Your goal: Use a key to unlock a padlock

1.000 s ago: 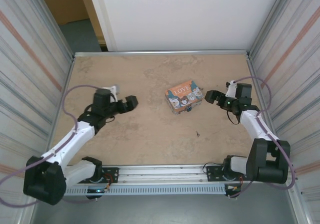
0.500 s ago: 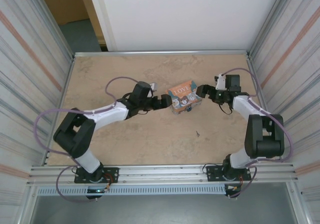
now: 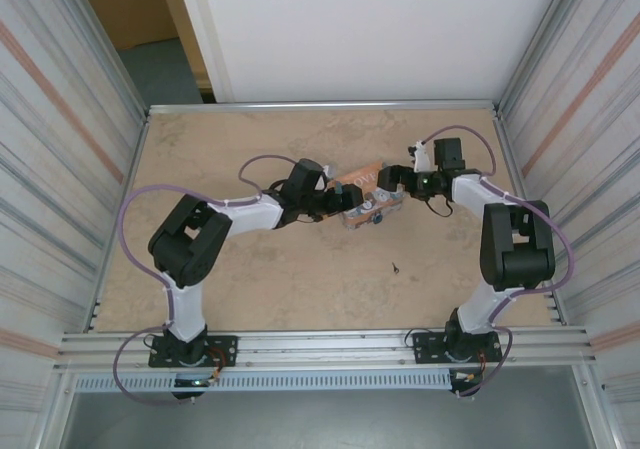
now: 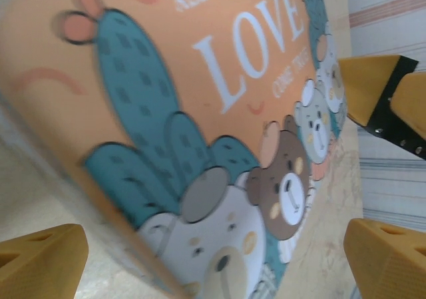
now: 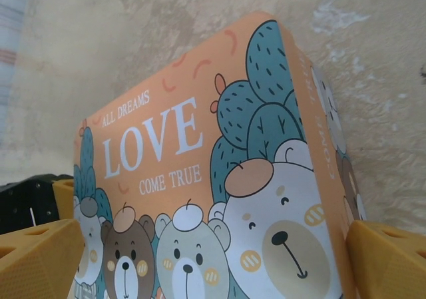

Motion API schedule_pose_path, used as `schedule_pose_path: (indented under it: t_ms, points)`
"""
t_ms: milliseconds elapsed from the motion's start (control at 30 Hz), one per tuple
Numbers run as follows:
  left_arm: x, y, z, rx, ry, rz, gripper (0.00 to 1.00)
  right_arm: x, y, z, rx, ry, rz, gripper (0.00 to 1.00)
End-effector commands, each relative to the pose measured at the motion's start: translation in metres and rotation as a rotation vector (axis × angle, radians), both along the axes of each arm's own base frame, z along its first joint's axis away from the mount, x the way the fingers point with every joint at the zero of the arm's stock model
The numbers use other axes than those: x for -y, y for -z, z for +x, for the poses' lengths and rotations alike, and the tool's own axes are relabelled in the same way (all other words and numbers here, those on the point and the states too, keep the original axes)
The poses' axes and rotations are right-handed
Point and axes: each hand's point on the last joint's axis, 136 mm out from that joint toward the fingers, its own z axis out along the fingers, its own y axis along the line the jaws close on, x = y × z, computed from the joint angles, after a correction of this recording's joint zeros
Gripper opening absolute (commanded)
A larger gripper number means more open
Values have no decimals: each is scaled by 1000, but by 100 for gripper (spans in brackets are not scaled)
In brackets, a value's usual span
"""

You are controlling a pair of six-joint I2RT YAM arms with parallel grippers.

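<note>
From above, we see both arms swung in from the sides. The left gripper and right gripper now flank the LOVE tin mid-frame. The blue padlock sits at its lower edge, and the key lies below, untouched.

At the left wrist, we find the jaws apart astride the tin.

At the right wrist, the jaws are likewise spread around the tin, so we judge unlocking not yet begun.

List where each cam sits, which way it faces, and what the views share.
Top external: above and behind the bases, looking down at the table; both arms show, left fingers and right fingers flanking the tin.
Left wrist: on the left arm, facing the tin's lid close up; left fingers at the bottom corners, right fingers beyond.
Right wrist: on the right arm, facing the lid from the opposite side; right fingers at the bottom corners.
Shared: all three see the tin.
</note>
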Motion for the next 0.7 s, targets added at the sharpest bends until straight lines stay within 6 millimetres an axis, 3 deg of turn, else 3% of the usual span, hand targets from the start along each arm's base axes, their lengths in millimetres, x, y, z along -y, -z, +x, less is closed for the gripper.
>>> schedule_pose_path:
  t_ms: [0,400,667]
  points:
    - [13,-16,2,13,26,-54,99,-16,-3,-19,-11,-72,35,99]
    - [-19,-30,0,44,-25,-52,99,-49,-11,-76,-34,-122,76,99]
    - [-48,-26,-4,28,-73,-33,99,-85,-11,-111,-36,-153,73,99]
